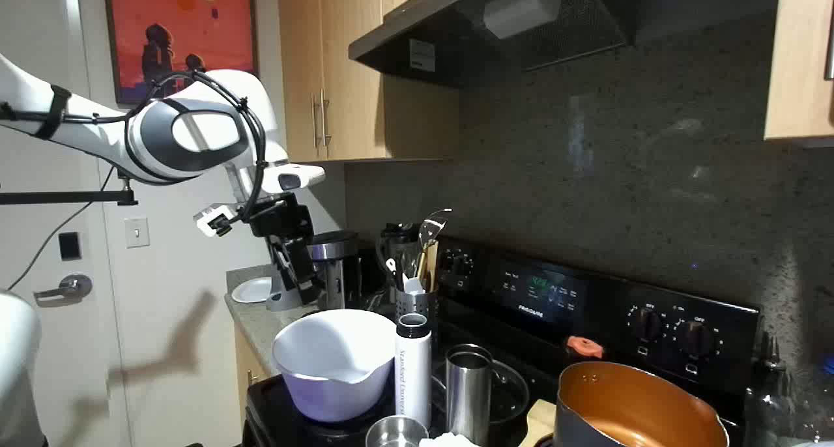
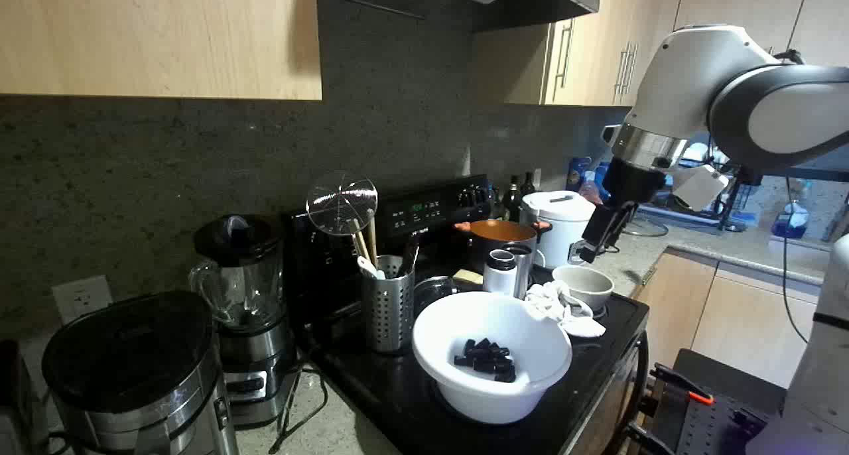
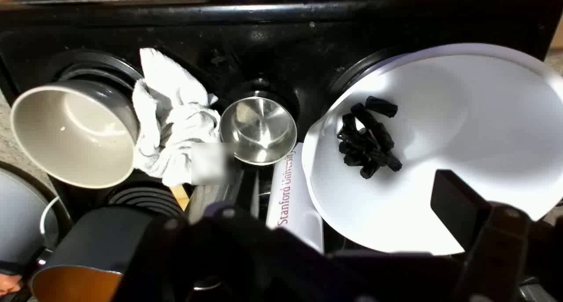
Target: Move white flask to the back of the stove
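The white flask (image 1: pixel 414 375) stands upright on the black stove (image 1: pixel 606 300), between the white bowl (image 1: pixel 335 369) and the tall steel cup (image 1: pixel 469 398). Its dark top shows in both exterior views, and the flask (image 2: pixel 501 276) is partly behind the bowl in an exterior view. In the wrist view the flask (image 3: pixel 290 192) lies beside the bowl rim, its upper end hidden by the gripper. My gripper (image 3: pixel 352 194) is open and empty, its fingers wide apart above the bowl and the flask. In both exterior views the gripper (image 1: pixel 306 290) hangs higher than the flask, touching nothing.
A small steel bowl (image 3: pixel 259 132), a white cloth (image 3: pixel 176 117) and a beige bowl (image 3: pixel 74 134) stand along the stove's front. An orange-lined pot (image 1: pixel 638 408) stands beyond the steel cup. A utensil holder (image 2: pixel 388 309) stands near the back panel. A hood (image 1: pixel 495 36) hangs above.
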`<state>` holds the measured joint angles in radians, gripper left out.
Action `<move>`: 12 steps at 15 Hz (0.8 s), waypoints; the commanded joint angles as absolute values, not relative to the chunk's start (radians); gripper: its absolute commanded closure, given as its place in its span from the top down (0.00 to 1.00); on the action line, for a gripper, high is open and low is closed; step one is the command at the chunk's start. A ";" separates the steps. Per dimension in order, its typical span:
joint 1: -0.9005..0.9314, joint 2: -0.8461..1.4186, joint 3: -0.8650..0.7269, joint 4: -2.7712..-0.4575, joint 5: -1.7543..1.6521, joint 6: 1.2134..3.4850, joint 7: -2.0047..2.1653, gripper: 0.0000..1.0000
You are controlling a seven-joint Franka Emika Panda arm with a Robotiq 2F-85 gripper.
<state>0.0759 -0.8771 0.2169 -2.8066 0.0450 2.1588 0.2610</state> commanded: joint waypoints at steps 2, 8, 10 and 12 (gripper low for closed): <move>0.079 -0.873 0.213 -2.817 0.041 2.155 0.263 1.00; 0.072 -0.837 0.216 -2.804 0.026 2.183 0.253 1.00; 0.061 -0.785 0.212 -2.779 0.014 2.221 0.240 1.00; 0.056 -0.718 0.210 -2.745 0.002 2.272 0.233 1.00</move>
<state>0.0726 -0.8274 0.2150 -2.7929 0.0265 2.2022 0.2557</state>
